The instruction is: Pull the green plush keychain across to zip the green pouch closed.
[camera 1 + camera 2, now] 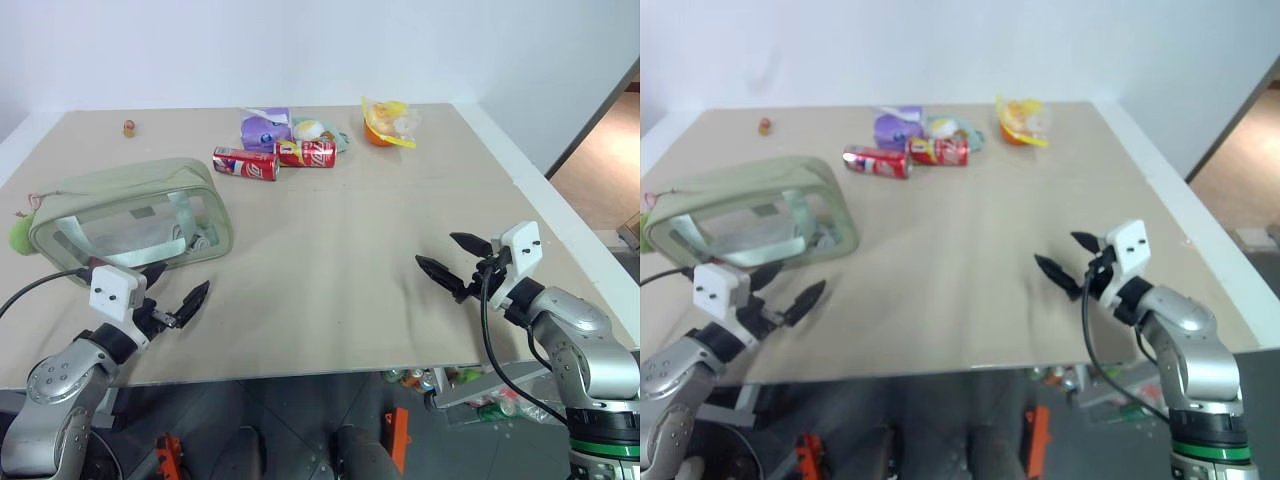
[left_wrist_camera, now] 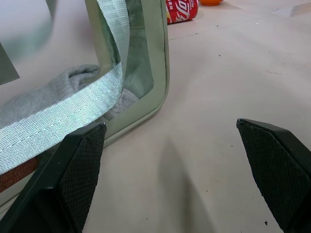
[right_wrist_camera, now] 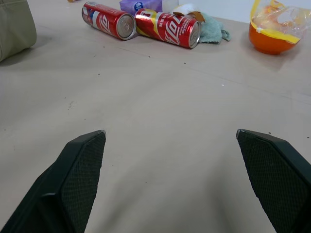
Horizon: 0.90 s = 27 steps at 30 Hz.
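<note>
green plush keychain [image 1: 20, 232] hangs untouched at the far-left end of the green pouch [image 1: 130, 215] on the table [image 1: 350, 250], so zipping looks not yet begun; left pincer [image 1: 170, 300] and right pincer [image 1: 455, 262] both gape wide, holding nothing

The pale sage-green rectangular fabric pouch [image 1: 130, 215] is matt cloth with clear, glossy plastic side windows and woven, faintly shiny webbing straps; soft grey knit cloth shows through a window. The fuzzy lime-green plush keychain ball [image 1: 21, 233] looks furry. The two red metal soda cans [image 3: 143, 23] are glossy. The beige tabletop [image 1: 340, 270] is smooth and matt. The black finger pads [image 2: 80, 167] are finely textured, matt.
</note>
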Each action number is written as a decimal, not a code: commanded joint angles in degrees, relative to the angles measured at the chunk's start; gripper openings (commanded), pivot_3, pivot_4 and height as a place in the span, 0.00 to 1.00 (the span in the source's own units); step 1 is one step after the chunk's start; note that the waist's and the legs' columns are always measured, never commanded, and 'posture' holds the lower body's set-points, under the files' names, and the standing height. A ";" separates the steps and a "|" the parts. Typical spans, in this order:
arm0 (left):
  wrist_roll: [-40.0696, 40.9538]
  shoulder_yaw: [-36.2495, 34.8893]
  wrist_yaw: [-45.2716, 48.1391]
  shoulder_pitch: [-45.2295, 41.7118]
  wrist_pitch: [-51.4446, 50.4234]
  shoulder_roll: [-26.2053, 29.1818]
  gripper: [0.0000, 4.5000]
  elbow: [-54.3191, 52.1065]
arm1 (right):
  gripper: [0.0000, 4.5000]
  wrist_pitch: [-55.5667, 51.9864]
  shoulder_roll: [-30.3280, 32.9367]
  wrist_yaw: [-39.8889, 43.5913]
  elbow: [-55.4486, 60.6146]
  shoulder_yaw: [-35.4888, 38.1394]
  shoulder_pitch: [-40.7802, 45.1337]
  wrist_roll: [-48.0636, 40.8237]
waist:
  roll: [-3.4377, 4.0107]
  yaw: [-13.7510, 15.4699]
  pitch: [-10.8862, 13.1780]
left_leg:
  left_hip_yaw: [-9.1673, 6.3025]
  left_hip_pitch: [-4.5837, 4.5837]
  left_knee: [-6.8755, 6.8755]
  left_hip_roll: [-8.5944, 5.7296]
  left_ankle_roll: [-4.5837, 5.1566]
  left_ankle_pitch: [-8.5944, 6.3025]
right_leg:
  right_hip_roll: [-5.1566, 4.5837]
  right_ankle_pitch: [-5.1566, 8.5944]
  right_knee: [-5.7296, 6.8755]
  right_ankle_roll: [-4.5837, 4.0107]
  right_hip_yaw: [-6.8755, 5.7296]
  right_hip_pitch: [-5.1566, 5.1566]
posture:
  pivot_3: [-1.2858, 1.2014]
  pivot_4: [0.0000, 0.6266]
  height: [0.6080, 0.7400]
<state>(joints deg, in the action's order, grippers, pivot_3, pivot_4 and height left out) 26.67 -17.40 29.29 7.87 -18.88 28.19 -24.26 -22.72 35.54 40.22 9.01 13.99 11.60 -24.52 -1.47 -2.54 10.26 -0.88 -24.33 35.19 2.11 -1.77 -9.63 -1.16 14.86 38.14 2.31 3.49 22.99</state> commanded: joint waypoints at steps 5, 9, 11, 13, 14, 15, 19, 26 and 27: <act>2.26 -0.18 3.12 0.18 2.45 -1.14 0.99 0.26 | 0.99 -0.29 0.97 1.45 1.06 0.91 0.98 -1.48 | 0.00 0.00 0.00 | 0.06 0.01 0.00 0.00 0.00 0.00 | -0.01 -0.02 0.00 0.03 0.05 0.00 | 0.52 0.24 1.00; 2.36 -0.12 4.30 -0.13 2.94 -1.36 0.99 0.92 | 0.99 -1.05 1.09 1.50 1.48 0.95 1.07 -1.81 | 0.00 0.00 0.00 | 0.09 0.01 0.00 0.00 0.00 0.00 | 0.00 -0.03 0.00 0.04 0.08 0.02 | 0.52 0.24 1.00; 2.29 -0.04 4.77 -0.20 3.13 -1.41 0.99 1.13 | 0.99 -1.47 1.20 1.48 1.96 0.91 0.98 -2.04 | 0.00 0.00 0.00 | 0.10 0.01 0.00 0.00 0.00 0.00 | 0.00 -0.03 0.00 0.04 0.09 0.03 | 0.52 0.24 1.00; 2.18 0.07 5.21 -0.28 3.42 -1.41 0.99 1.28 | 0.99 -1.54 1.37 1.71 2.12 0.73 1.01 -2.08 | 0.00 0.00 0.00 | 0.11 0.01 0.00 0.00 0.00 0.00 | 0.00 -0.03 0.00 0.04 0.10 0.03 | 0.52 0.24 1.00; 1.84 0.28 5.78 -0.34 3.93 -1.17 0.99 1.30 | 0.99 -1.28 1.48 2.27 2.11 0.51 1.12 -2.13 | 0.00 0.00 0.00 | 0.12 0.01 0.00 0.00 0.00 0.00 | 0.00 -0.03 0.00 0.05 0.11 0.03 | 0.52 0.24 1.00; 1.50 0.47 6.42 -0.45 4.52 -0.91 0.99 1.31 | 0.99 -0.88 1.62 3.11 2.05 0.21 1.30 -2.26 | 0.00 0.00 0.00 | 0.14 0.01 0.00 0.00 0.00 0.00 | 0.00 -0.04 0.00 0.05 0.12 0.04 | 0.52 0.24 1.00; 2.64 1.21 9.79 -0.63 4.03 1.34 0.99 -1.06 | 0.99 -0.65 3.06 12.35 4.61 -3.82 4.66 -5.81 | 0.00 -0.04 0.00 | 0.16 0.01 0.00 0.01 0.00 0.00 | 0.00 -0.04 0.00 0.05 0.14 0.05 | 0.52 0.24 1.00; 6.04 1.73 11.66 -2.63 -0.53 4.89 0.99 -4.57 | 0.99 -3.30 4.81 25.48 3.99 -9.80 14.71 -11.23 | -0.06 -0.10 0.05 | 0.29 0.02 0.02 0.27 0.00 0.00 | 0.22 -0.15 -0.01 -0.01 0.22 0.13 | 0.52 0.24 1.00; 6.96 1.11 11.14 -3.42 -1.51 5.43 0.99 -5.62 | 0.99 -4.02 4.96 26.38 3.64 -10.08 15.94 -11.89 | -0.07 -0.08 0.05 | 0.34 -0.02 0.01 0.33 -0.01 0.00 | 0.26 -0.18 -0.01 -0.06 0.24 0.20 | 0.52 0.24 1.00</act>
<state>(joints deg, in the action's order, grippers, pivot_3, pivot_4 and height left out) 31.42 -15.15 40.76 5.88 -19.08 32.51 -25.91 -25.83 39.45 64.07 12.01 3.89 25.33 -34.18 -1.54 -2.61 10.31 -0.55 -24.34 35.20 2.47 -1.78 -9.64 -0.87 14.68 38.13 2.24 3.73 23.19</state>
